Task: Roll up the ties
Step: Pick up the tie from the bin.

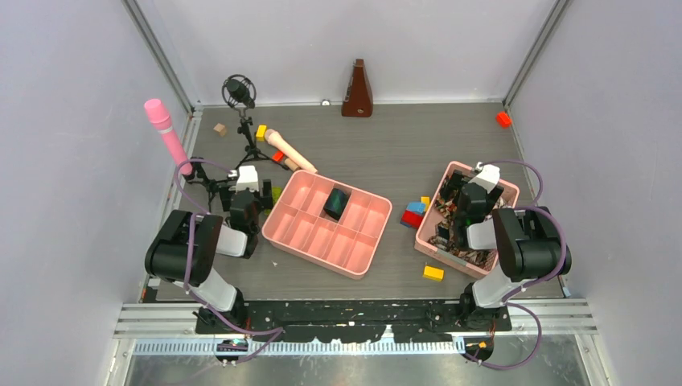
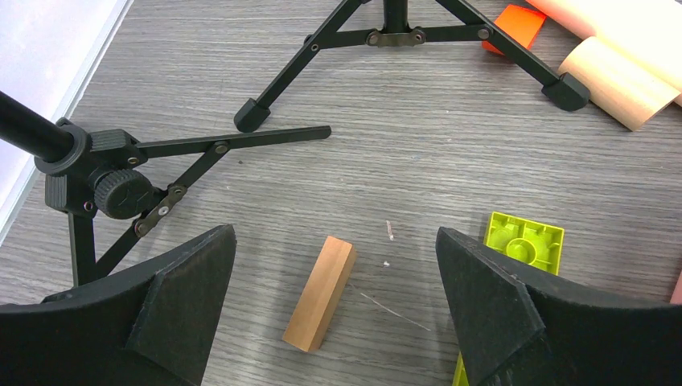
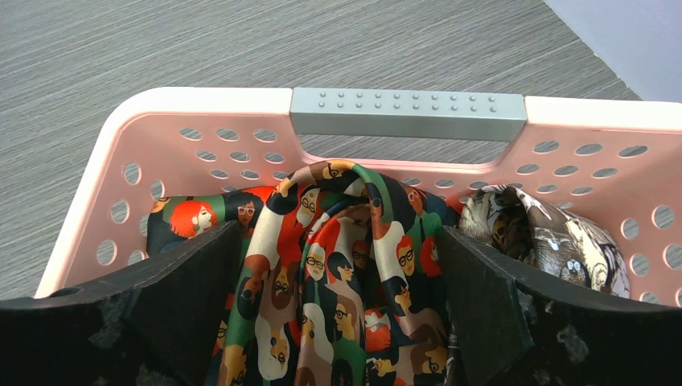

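A tie [image 3: 346, 265], dark with a busy print of red, orange, white and green faces, lies bunched in the pink basket [image 3: 201, 104]. My right gripper [image 3: 338, 281] is open, low inside the basket, one finger on each side of the bunched fabric. A brown and cream patterned tie [image 3: 547, 233] lies to its right. In the top view the basket [image 1: 428, 229] holds several ties under the right gripper [image 1: 466, 211]. My left gripper [image 2: 334, 281] is open and empty above a small wooden block [image 2: 322, 291], left of the tray in the top view [image 1: 248, 191].
A pink divided tray [image 1: 362, 256] sits mid-table with a dark roll [image 1: 336, 203] in one compartment. Black tripod legs [image 2: 281, 80] stand ahead of the left gripper, and a lime block [image 2: 527, 241] lies by its right finger. Coloured blocks [image 1: 414, 213], a yellow block [image 1: 433, 273] and a metronome [image 1: 357, 90] lie around.
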Available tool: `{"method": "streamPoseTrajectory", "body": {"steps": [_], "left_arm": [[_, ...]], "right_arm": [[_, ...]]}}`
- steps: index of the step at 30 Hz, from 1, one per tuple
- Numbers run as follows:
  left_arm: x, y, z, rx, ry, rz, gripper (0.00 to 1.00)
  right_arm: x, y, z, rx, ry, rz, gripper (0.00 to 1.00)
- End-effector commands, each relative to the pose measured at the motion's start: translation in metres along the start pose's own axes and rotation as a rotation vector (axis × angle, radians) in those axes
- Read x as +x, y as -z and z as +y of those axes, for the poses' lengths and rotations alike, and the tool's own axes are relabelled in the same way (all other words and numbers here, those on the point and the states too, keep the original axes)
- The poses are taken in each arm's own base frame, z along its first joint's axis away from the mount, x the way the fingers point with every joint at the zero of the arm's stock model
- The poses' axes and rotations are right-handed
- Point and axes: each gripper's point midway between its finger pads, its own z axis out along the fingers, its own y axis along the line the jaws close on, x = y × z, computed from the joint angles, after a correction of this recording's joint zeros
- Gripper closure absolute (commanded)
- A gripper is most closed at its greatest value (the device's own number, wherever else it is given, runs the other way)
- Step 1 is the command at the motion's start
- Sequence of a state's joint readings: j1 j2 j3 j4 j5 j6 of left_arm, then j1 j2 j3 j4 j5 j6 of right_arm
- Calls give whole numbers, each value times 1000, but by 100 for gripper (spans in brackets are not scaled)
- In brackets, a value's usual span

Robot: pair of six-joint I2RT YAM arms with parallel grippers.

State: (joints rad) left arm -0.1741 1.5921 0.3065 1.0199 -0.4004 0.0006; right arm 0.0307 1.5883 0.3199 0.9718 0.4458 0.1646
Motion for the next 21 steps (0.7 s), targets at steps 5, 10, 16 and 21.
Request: {"method": "streamPoseTrajectory", "body": {"steps": [5,10,16,21], "left_arm": [[-25,-3,3,-13,38,-73,0],[-25,-3,3,-13,38,-74,0],[-26,-2,4,-18,42,-82,0],[-38,17,8,-15,46,-173,0]], "right_arm": [[-23,-1,7,-21,-39,-70,1],[-28,6,9,-40,-38,-101,1],[-55,21,6,-1,-63,-56,1],[-90,40,6,27,-251,-56,0]]}}
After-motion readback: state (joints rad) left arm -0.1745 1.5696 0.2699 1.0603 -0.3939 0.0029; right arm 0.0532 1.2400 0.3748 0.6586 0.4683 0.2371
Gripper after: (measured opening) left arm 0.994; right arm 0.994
